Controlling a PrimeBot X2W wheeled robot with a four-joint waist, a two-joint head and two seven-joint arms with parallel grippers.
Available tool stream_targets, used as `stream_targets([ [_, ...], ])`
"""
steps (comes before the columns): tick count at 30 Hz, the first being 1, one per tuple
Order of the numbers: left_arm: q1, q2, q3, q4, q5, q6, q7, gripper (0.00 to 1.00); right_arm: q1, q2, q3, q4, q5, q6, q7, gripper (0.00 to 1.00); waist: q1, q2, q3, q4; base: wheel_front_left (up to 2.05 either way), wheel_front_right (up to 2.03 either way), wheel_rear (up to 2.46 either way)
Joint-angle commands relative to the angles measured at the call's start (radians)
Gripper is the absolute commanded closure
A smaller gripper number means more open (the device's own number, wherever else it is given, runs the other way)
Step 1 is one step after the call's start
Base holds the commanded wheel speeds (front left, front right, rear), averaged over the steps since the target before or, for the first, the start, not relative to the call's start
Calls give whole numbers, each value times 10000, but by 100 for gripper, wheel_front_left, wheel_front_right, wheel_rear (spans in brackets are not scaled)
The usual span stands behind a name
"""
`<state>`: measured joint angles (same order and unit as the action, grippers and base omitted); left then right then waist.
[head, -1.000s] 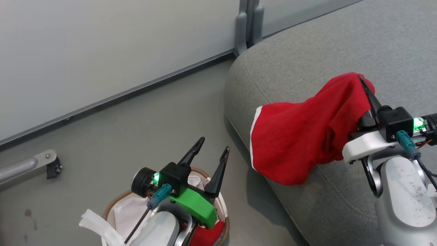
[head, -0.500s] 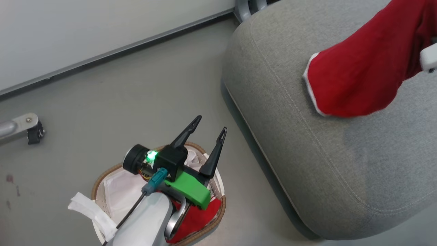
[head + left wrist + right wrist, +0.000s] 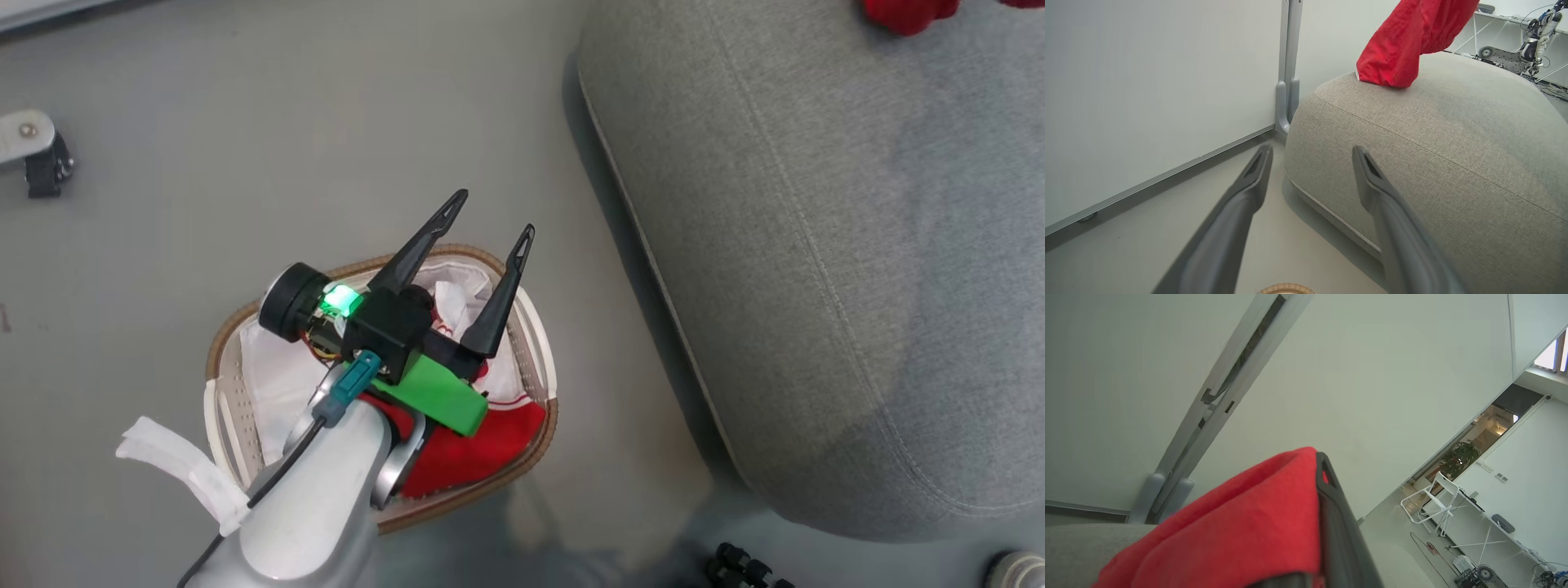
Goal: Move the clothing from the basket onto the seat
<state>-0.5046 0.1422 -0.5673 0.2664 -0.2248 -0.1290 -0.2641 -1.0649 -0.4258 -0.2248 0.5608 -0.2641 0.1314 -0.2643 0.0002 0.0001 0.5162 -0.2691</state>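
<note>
In the head view, your left gripper (image 3: 495, 212) hovers over the basket (image 3: 214, 359), its two fingers spread wide with nothing between them. One red garment (image 3: 461, 464) with white trim lies in the basket beneath it. A scrap of a second red garment (image 3: 906, 11) shows at the top edge, over the grey seat (image 3: 816, 245).

In the left wrist view, those two fingers stand well apart. The second red garment hangs with its lower end touching the seat's top.

In the right wrist view, your right gripper (image 3: 1318, 469) has its fingers pressed together, pinching the second red garment, which drapes over one of them.
</note>
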Motion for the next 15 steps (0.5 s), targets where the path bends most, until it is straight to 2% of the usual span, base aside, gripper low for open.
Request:
stream_targets([
  [1, -192, 99, 58, -27, 114, 4, -7, 0, 409, 155, -213, 189, -97, -14, -2, 100, -2, -1, 904, 432, 0, 0, 0],
  [8, -129, 260, 145, -2, 189, 81, -6, 0, 1485, 1003, -905, 1326, -730, -14, -4, 100, -2, -1, 1228, 383, 0, 0, 0],
  [14, -29, 356, 227, -20, 201, 143, -6, 0, 2094, 1467, -1108, 1377, -748, -14, -4, 100, -2, -1, 1245, 249, 0, 0, 0],
  [15, -17, 360, 229, -5, 198, 155, -6, 0, 2198, 1525, -1132, 1334, -721, -14, -4, 84, -2, -1, 1236, 227, 0, 0, 0],
])
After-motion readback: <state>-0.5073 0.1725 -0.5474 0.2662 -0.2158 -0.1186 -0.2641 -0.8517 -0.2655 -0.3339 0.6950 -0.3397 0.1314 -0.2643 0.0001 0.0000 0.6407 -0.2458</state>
